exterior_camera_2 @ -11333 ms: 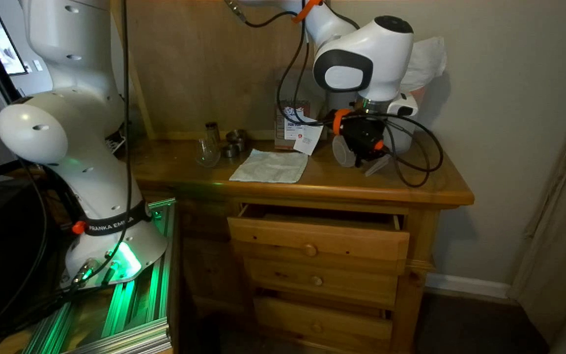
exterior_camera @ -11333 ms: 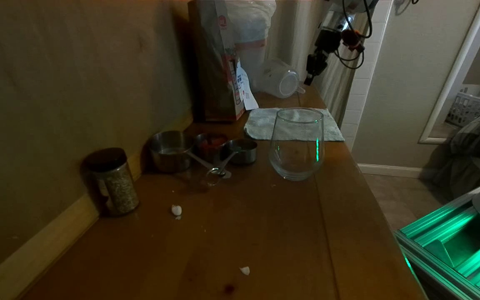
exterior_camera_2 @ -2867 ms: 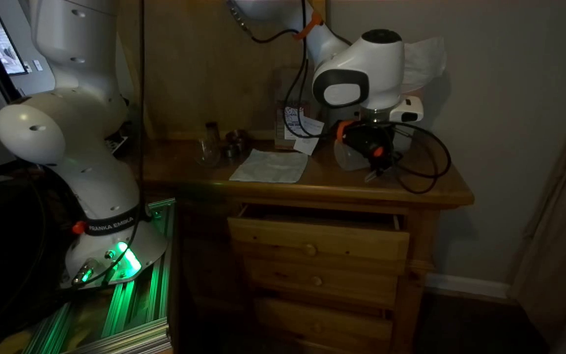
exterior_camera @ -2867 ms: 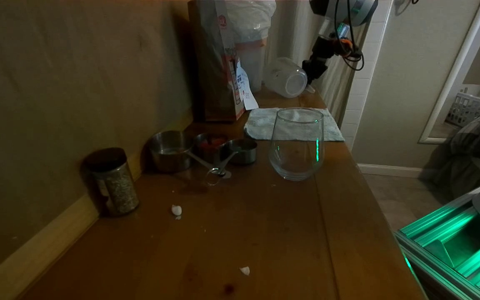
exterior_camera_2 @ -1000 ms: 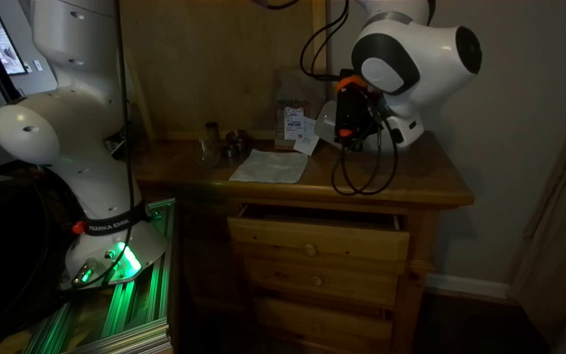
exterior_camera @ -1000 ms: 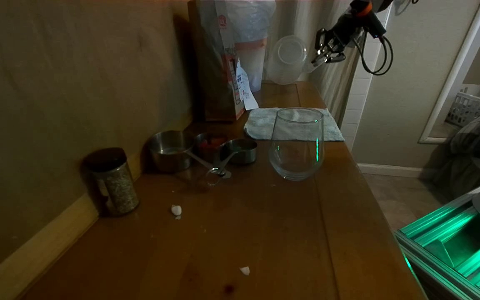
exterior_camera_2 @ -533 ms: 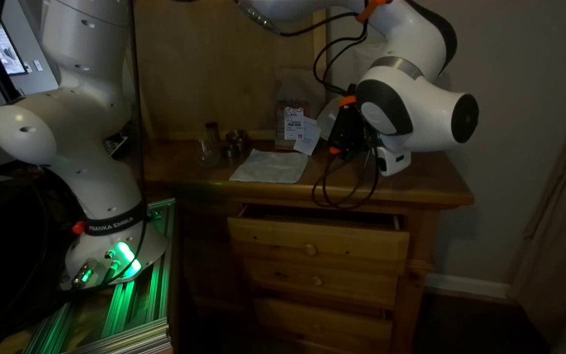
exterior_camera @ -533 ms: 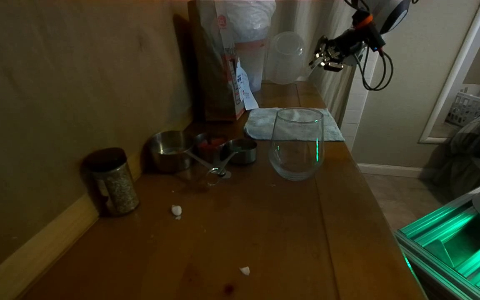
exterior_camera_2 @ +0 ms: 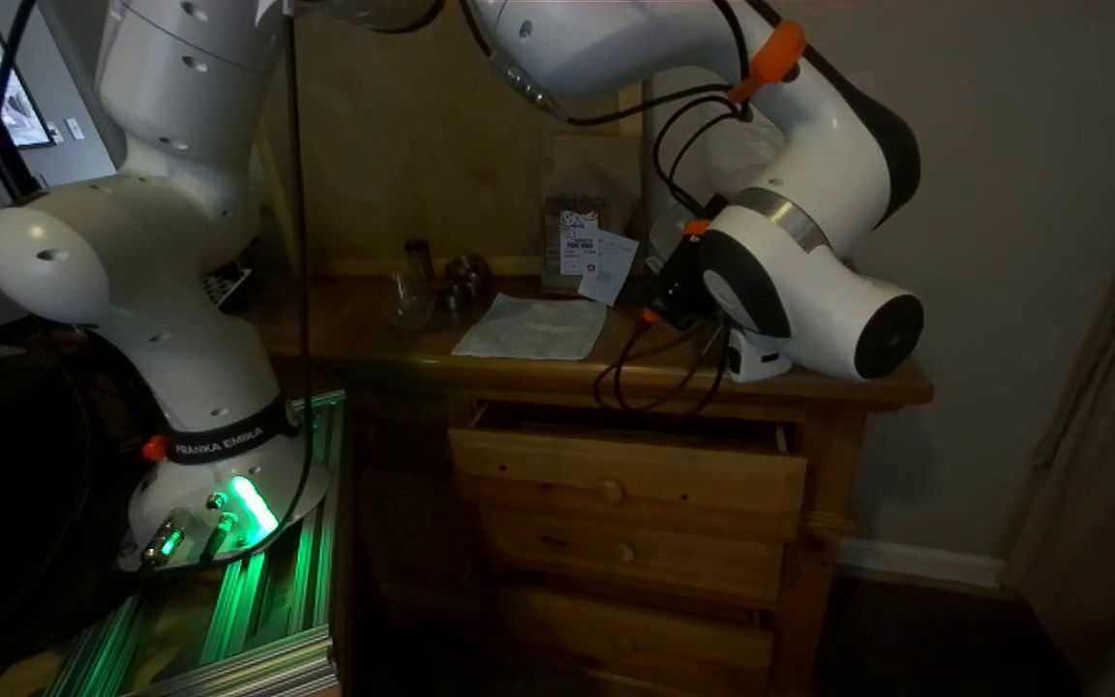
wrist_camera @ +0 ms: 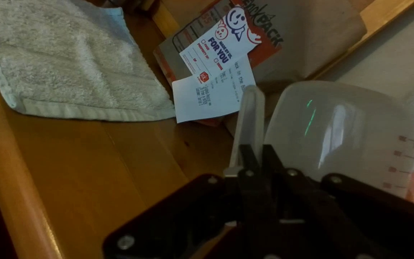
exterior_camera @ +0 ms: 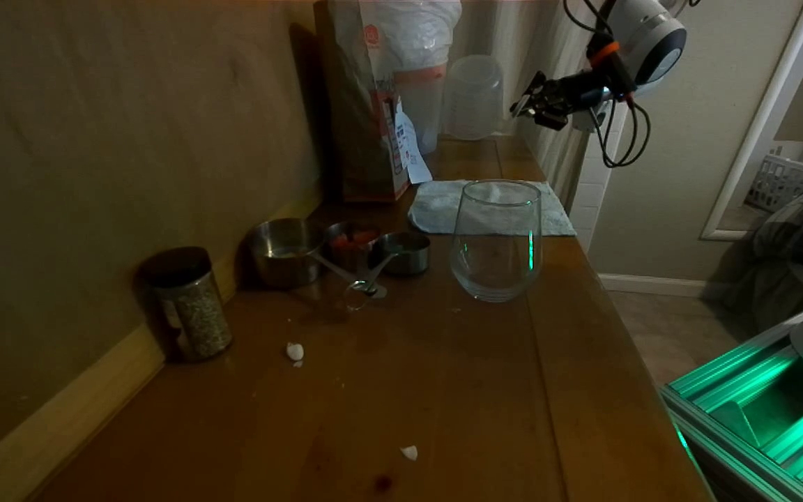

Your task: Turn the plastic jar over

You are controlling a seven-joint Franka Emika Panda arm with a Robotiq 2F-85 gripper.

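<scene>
Just past the hand: the plastic jar, off to one side of the fingers and joined to them by its handle.
Grip: fingers drawn together, clamped on that handle.
Jar's turn: moments ago it lay on its side on the surface; since then the hand has taken the handle and rolled, and in an exterior view the closed base now points upward.
Turning left to do: well along, I judge, though the plastic jar seems tilted rather than squarely inverted; setting down and release appear to remain.
Lower end, just below the hand's level: touching the surface or hanging just above it, I cannot tell.
Jar wall: frosted, translucent, rounded towards the base, with a pale streak, thin green glints and small reddish measuring marks on the side away from the hand.
</scene>
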